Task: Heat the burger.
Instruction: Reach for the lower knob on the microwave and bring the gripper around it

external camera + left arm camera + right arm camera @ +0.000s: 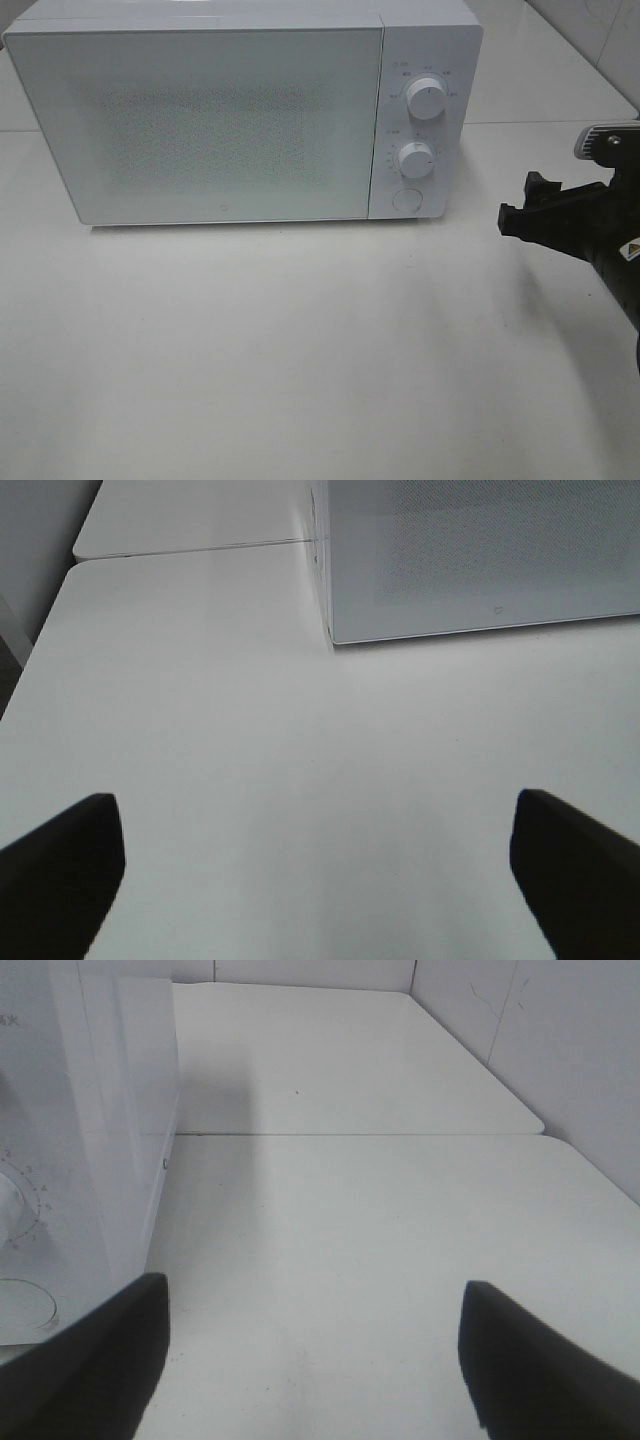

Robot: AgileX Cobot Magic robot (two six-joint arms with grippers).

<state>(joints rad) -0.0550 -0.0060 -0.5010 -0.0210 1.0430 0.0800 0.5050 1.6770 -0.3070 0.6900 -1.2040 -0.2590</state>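
Listing what I have on screen.

- Item one: left gripper [320, 880], fingers spread wide with nothing between them, bare table [250, 730] ahead of them.
- Item two: right gripper [520, 202], fingers likewise parted and empty.
- Item three: microwave [200, 110], door shut, beyond the left fingers. Its control panel [420, 120] sits just beside one right finger.
- Item four: the burger, not visible in any view. I cannot tell whether it sits behind that frosted door.

Handling note, my judgement: light, soft and easily crushed, with a glossy bun that is likely slippery. I would grip gently across the sides at patty level, never on the dome.
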